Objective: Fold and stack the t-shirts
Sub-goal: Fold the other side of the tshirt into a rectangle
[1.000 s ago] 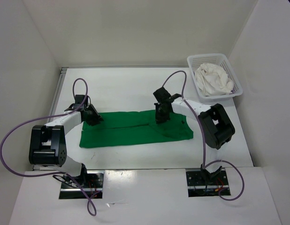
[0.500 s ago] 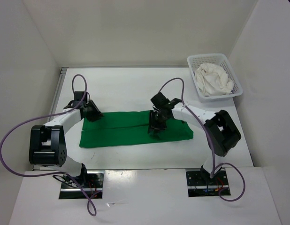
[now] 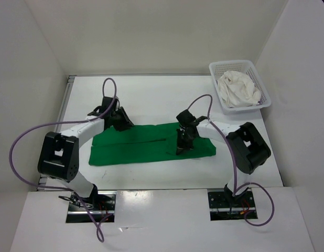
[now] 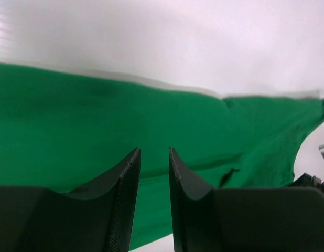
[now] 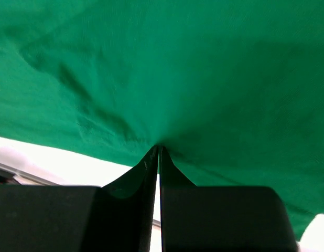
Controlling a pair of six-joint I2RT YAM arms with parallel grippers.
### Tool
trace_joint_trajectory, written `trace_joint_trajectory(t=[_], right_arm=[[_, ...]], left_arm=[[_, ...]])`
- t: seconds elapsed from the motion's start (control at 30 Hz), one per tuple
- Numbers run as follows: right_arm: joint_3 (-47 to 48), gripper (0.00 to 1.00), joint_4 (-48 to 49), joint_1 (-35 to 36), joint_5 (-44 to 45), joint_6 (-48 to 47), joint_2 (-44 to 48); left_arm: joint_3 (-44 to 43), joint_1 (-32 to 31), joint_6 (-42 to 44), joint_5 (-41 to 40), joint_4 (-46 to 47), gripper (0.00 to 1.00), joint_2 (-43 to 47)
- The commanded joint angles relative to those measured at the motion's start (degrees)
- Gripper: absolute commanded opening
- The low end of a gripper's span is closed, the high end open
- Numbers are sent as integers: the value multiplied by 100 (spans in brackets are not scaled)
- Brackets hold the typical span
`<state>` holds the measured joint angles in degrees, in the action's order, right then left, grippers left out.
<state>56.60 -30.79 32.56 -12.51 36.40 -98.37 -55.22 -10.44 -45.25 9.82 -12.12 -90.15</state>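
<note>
1. Right gripper (image 5: 158, 149) shut tight, empty, low over the green t-shirt (image 3: 136, 147); left gripper (image 4: 154, 152) slightly ajar, nothing in it, over the far hem.
2. Lying as a long strip mid-table, more folds left; white t-shirt (image 3: 238, 89) bunched in the basket (image 3: 233, 66) — no stack yet.
3. Since a second back: left slid right along the far edge, right dropped nearer.

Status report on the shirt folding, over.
Left gripper open, low over bright green cloth t-shirt. Right gripper shut, empty, low over that shirt. White cloth t-shirt bunched in white plastic mesh basket. Nothing blocking.
</note>
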Motion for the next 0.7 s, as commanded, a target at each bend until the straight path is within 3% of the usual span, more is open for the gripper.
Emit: trace_joint_trajectory(t=[0.0,0.17,0.33,0.4,0.5,0.53,0.63,0.67], right_arm=[[-61,7,336,181,-6,103,81],[-61,12,117,242,-24,-19,81],[361,29,-261,-117,285,-142,624],[361,25,-209,-468,416,-204,801],[361,7,159,-1197,582,-204,925],[422,5,343,-1399,714,-265,811],[720,7,520,-1717,1329,-327,452],[799,12,573,-1805,1452,-388,372]], left_arm=[[-243,-432,-238,125,218,35,-222],[-534,-1126,-379,256,289,35,-477],[-866,-1742,-502,310,351,35,-662],[-972,-1804,-502,310,403,35,-863],[-1095,-1874,-502,310,456,35,-1162],[-1096,-1874,-450,310,456,35,-1302],[-1158,-1638,-380,248,456,35,-1427],[-1097,-1559,-318,187,456,35,-1427]])
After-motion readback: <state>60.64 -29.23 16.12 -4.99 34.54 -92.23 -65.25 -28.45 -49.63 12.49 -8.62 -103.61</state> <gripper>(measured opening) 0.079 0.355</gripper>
